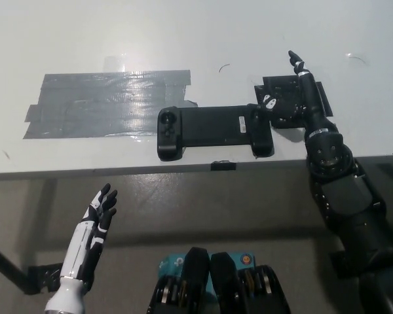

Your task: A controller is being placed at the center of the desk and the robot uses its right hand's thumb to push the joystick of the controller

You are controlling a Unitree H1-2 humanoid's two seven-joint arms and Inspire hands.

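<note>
Fingers spread on right hand [295, 104], thumb tip by the controller [214, 131]'s right grip near the desk [203, 33]'s front edge; draw thumb away from the joystick; left hand [92, 232] idles, fingers apart, below.

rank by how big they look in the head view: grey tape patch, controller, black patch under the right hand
1. grey tape patch, largest
2. controller
3. black patch, smallest, though the right hand partly covers it, so its full extent is unsure

White desk [183, 39] with grey tape patch [98, 104], perhaps glare-lit.
</note>
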